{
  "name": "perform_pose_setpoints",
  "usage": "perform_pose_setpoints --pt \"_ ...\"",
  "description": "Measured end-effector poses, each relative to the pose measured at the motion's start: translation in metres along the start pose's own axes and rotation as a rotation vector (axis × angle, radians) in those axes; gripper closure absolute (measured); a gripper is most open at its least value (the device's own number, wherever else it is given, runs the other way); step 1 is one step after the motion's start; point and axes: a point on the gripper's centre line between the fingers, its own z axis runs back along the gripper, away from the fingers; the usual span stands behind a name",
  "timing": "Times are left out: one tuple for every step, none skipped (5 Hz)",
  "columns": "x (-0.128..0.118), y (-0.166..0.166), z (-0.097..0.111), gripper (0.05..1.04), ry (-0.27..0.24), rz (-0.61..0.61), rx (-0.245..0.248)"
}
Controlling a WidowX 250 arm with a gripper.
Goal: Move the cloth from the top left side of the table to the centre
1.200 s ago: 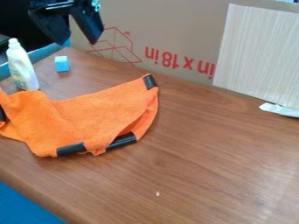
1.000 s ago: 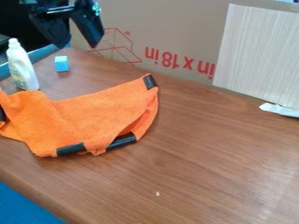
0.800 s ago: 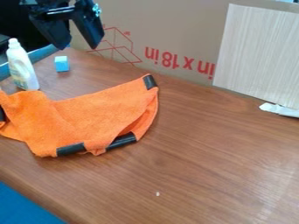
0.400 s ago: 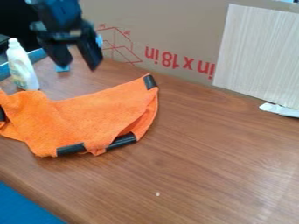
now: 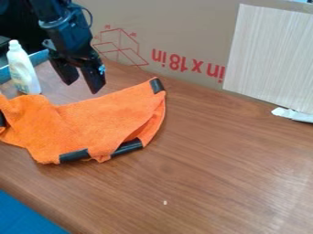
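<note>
Orange cloth: The cloth (image 5: 92, 125) was seen lying rumpled on the left part of the brown wood-grain surface (image 5: 226, 169), stretched from the left edge of the view almost to the middle, with its right end curved upward.
Cloth trim: Dark patches were set along its border, one at the upper right tip, two along the lower edge and one at the far left.
End effector: The black two-finger end effector (image 5: 83, 87) was held with its fingers spread and pointed downward, near the cloth's upper edge; whether the cloth was touched could not be told.
Robot arm: The black arm (image 5: 56, 20) was angled in from the upper left.
Bottle: A white bottle (image 5: 22, 68) was placed upright behind the cloth's left part, to the left of the end effector in the view.
Backdrop: The rear was lined by brown cardboard (image 5: 183, 27) marked in red, with a pale striped panel (image 5: 269, 55) set upright at the right.
Small items: A white scrap (image 5: 293, 114) was found at the panel's foot, and a tiny pale speck (image 5: 165, 202) near the bottom centre.
</note>
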Motion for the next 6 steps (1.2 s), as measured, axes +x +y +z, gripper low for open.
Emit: perform_pose_setpoints --pt "-0.010 0.002 -0.015 0.084 0.027 -0.077 0.032" --pt "-0.022 0.003 -0.032 0.084 0.053 -0.130 0.066" --pt "-0.024 0.002 -0.038 0.084 0.046 -0.125 0.072" --pt "-0.028 0.000 -0.050 0.084 0.062 -0.115 0.071" --pt "-0.029 0.001 -0.057 0.083 0.066 -0.096 0.078" --pt "-0.033 -0.010 -0.058 0.083 0.063 -0.110 0.075"
